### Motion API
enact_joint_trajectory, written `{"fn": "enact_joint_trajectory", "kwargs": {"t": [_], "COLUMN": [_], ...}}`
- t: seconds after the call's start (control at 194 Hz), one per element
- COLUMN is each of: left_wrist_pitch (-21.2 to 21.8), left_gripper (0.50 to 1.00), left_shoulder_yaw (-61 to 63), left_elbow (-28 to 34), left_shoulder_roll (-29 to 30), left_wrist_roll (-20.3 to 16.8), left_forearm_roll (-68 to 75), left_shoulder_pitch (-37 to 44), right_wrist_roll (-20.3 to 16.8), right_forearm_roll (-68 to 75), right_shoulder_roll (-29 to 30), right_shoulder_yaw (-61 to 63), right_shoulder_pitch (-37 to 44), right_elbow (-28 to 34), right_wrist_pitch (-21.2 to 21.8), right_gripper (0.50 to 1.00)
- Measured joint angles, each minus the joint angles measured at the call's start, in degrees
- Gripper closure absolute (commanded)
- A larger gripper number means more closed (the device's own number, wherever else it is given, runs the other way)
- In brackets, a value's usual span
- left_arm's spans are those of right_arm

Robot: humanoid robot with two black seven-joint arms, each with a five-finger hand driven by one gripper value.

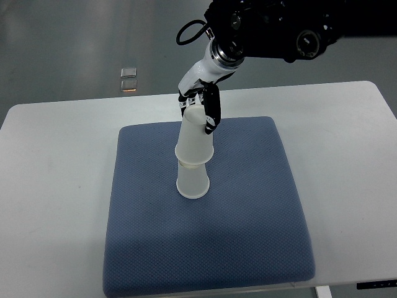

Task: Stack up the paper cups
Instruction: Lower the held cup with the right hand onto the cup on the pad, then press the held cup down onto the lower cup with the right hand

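Two white paper cups stand upside down on the blue mat, one over the other. The lower cup rests with its rim on the mat. The upper cup sits over it, tilted slightly to the right. My right hand reaches in from the top right, and its white and black fingers close around the upper cup's closed end. The left hand does not show.
The mat lies on a white table whose back edge runs behind the hand. Two small shiny squares lie on the grey floor beyond the table. The black forearm hangs over the back right.
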Motion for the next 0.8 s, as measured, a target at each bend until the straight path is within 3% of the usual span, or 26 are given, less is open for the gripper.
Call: {"fn": "enact_joint_trajectory", "kwargs": {"t": [0.8], "left_wrist_pitch": [0.0], "left_gripper": [0.500], "left_shoulder_yaw": [0.0], "left_elbow": [0.1], "left_shoulder_roll": [0.0], "left_wrist_roll": [0.0], "left_forearm_roll": [0.0], "left_shoulder_pitch": [0.0], "right_wrist_roll": [-0.1], "right_forearm_roll": [3.8], "right_shoulder_roll": [0.0], "right_shoulder_yaw": [0.2], "right_shoulder_pitch": [-1.0], "right_elbow": [-0.1], "right_wrist_pitch": [-0.6], "right_gripper": [0.795]}}
